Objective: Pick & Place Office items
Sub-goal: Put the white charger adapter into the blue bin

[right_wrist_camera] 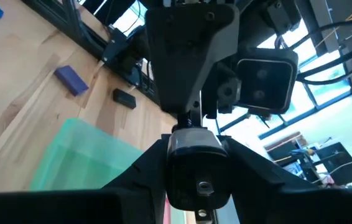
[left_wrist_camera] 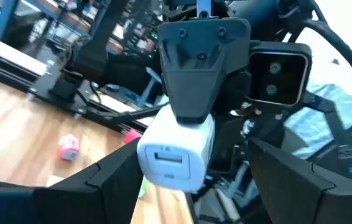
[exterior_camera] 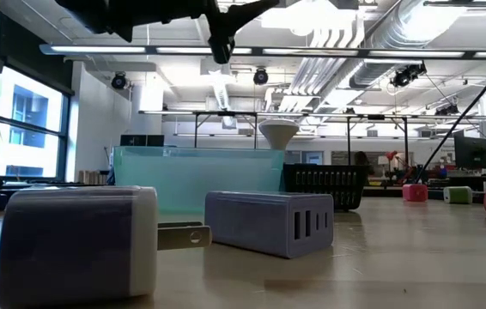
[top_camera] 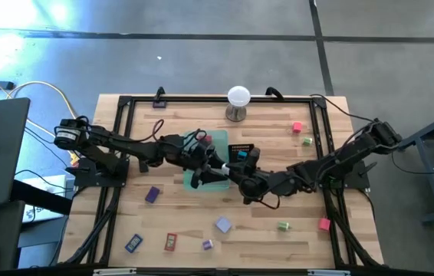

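Left claw [left_wrist_camera: 191, 180] fingers stand apart either side of the white charger [left_wrist_camera: 177, 152] — right claw [right_wrist_camera: 198, 167] is clamped on it, mid-air over the green tray [right_wrist_camera: 70, 155]. Risk: grip looks shallow — arms bumping could knock it onto the bench [top_camera: 278, 207].

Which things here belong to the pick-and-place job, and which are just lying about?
Job: white charger in the right gripper, left gripper open beside it; purple charger; lilac charger; pink block; green block.
Not for picking: white ball; green tray; black mesh tray.
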Controlling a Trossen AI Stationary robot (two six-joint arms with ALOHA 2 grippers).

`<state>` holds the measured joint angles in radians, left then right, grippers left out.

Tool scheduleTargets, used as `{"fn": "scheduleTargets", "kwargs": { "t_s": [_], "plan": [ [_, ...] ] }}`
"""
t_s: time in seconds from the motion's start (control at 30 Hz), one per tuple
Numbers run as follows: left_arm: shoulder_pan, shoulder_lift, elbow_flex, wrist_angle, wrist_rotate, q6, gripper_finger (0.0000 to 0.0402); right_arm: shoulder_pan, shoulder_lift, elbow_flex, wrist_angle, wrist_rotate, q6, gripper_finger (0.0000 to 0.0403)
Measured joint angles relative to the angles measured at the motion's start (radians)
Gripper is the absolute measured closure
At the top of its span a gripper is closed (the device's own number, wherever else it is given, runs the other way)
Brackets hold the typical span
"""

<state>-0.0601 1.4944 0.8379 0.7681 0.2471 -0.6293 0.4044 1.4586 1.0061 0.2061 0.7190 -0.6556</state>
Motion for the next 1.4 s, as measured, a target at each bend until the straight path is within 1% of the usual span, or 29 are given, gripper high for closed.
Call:
{"fn": "scheduleTargets", "kwargs": {
  "t_s": [0.3,0.4,0.53,0.73,0.87,0.97,1.03,1.1,1.2,1.3,1.4],
  "plan": [
    [0.009,0.0,0.0,0.01,-0.008,0.008,0.013,-0.015,0.0,0.0,-0.007,-0.022,0.024,0.0283],
    [0.009,0.0,0.0,0.01,-0.009,0.016,0.0139,-0.015,0.0,0.0,-0.014,-0.023,0.026,0.0283],
    [0.009,0.0,0.0,0.007,-0.015,0.031,0.0168,-0.014,0.0,0.0,-0.014,-0.025,0.026,0.0283],
    [0.01,0.001,0.0,-0.01,-0.018,0.031,0.0233,-0.014,0.005,0.0,-0.018,-0.035,0.035,0.0277],
    [0.009,0.001,0.0,-0.024,-0.014,0.047,0.0276,-0.014,0.005,0.0,-0.026,-0.06,0.145,0.025],
    [0.008,0.0,0.0,-0.026,-0.013,0.05,0.0278,-0.014,0.007,-0.001,-0.03,-0.063,0.2,0.0223],
    [0.008,0.0,0.001,-0.03,-0.013,0.05,0.0278,-0.011,0.007,-0.001,-0.028,-0.056,0.203,0.0207],
    [0.008,0.0,0.001,-0.033,-0.013,0.05,0.0278,0.004,0.007,-0.001,-0.024,-0.022,0.186,0.0194],
    [0.009,-0.004,0.003,-0.059,-0.016,0.039,0.0278,0.044,0.008,-0.001,0.025,0.089,0.201,0.0182],
    [0.021,-0.032,0.003,-0.152,-0.014,0.005,0.0278,0.098,0.007,-0.001,0.01,0.21,0.206,0.0181],
    [0.043,-0.083,-0.001,-0.285,-0.014,0.015,0.0278,0.157,0.005,-0.001,-0.026,0.278,0.196,0.0182]
  ]
}}
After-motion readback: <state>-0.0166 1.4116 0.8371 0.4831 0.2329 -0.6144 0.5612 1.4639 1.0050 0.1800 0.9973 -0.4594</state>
